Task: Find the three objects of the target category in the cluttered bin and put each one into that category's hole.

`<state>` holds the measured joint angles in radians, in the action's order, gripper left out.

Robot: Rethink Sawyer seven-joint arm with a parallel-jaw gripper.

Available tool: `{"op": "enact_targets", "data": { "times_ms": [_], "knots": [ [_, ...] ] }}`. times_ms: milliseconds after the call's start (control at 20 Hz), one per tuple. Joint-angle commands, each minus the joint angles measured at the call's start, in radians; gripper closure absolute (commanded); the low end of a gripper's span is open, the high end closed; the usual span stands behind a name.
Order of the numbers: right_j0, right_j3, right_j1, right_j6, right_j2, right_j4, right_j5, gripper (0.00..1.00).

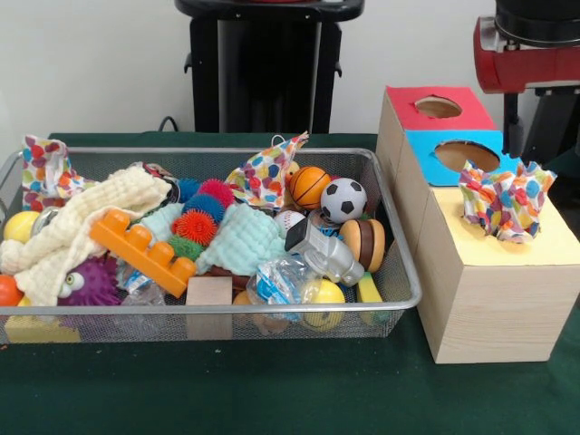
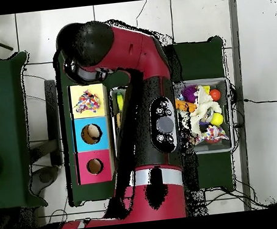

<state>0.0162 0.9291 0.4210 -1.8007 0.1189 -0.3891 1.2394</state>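
We saw bin (image 1: 399, 299) at left on green worktop (image 1: 272, 390), two polka-dot pieces among clutter: one at far-left corner (image 1: 45, 170), one at back rim (image 1: 267, 172). Third piece (image 1: 504, 199) sat bunched over yellow hole (image 2: 88, 101) on wood box (image 1: 494, 299). Red arm (image 2: 144, 82) stretched across worktop overhead. Jaws only partly in view; we could not tell their state.
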Motion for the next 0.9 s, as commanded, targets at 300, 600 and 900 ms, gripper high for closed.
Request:
{"op": "enact_targets", "data": {
  "times_ms": [300,600,900],
  "knots": [
    [0.010,0.234,0.045,-0.162,-0.062,-0.024,-0.082,0.00],
    [0.010,0.272,0.060,-0.149,-0.068,-0.023,-0.112,0.00],
    [0.012,0.288,0.066,-0.145,-0.075,-0.023,-0.112,0.00]
  ]
}}
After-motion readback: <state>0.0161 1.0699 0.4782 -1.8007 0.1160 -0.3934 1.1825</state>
